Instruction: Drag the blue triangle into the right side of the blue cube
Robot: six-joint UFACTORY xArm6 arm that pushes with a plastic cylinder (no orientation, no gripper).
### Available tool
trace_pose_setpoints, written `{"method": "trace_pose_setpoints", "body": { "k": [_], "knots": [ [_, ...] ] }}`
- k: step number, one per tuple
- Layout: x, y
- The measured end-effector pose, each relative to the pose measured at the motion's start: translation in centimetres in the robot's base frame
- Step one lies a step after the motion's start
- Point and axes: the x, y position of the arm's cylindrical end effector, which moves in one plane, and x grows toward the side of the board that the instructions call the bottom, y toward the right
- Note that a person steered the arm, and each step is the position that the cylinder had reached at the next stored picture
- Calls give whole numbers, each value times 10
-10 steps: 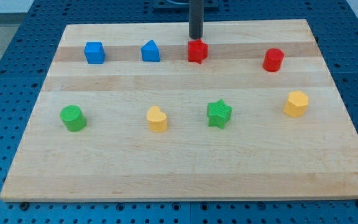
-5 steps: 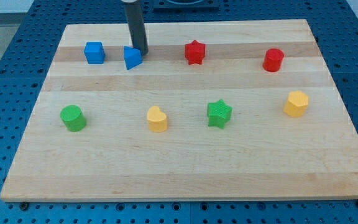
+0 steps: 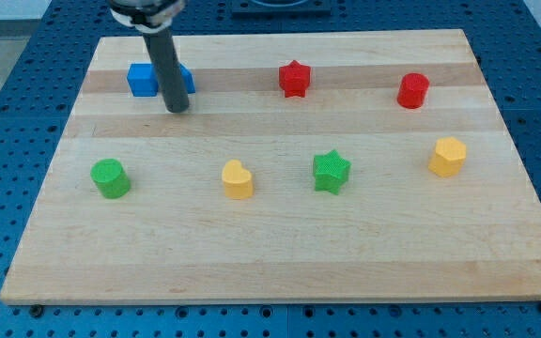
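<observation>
The blue cube [image 3: 141, 79] sits near the board's top left. The blue triangle [image 3: 186, 79] is right beside the cube's right side, mostly hidden behind my rod, so only its right edge shows. My tip [image 3: 177, 108] rests on the board just below the triangle, a little toward the view's bottom. I cannot tell whether the triangle touches the cube.
A red star [image 3: 294, 78] and a red cylinder [image 3: 412, 91] lie along the top row. A green cylinder [image 3: 110, 177], a yellow heart [image 3: 237, 178], a green star [image 3: 331, 172] and a yellow hexagon [image 3: 447, 156] form the lower row on the wooden board [image 3: 280, 253].
The rod swept from the red star leftward, pushing the blue triangle left until it sits next to the blue cube. My tip has now moved down and left of the triangle.
</observation>
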Motion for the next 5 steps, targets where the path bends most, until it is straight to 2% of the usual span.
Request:
{"method": "trace_pose_setpoints", "body": {
  "k": [1,2,5],
  "knots": [
    [-10,35],
    [-38,40],
    [-56,-10]
  ]
}}
